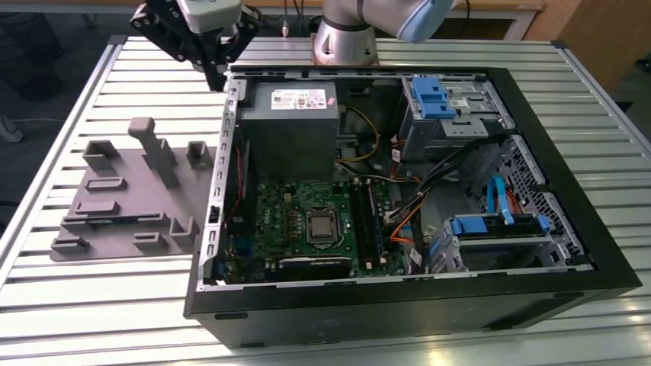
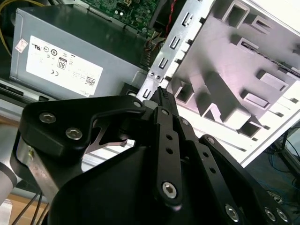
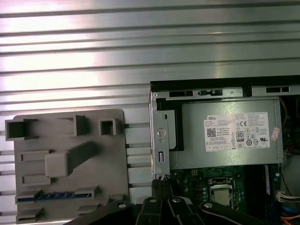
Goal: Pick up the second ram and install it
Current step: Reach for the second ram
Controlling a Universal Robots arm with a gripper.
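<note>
While the hand hangs clenched on nothing just above the computer case wall, the second ram appears to stand on edge in a slot of the grey fixture plate, below the hand and well off to the side away from the power supply. If the hand were lowered shut or skewed, the stick could be struck instead of straddled, or the plate's upright blocks caught.

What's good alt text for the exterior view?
An open black desktop computer case lies on a slatted metal table, its green motherboard exposed. A grey plastic fixture plate lies beside the case on the exterior view's left, and the black end effector hangs above the case's far corner there.
</note>
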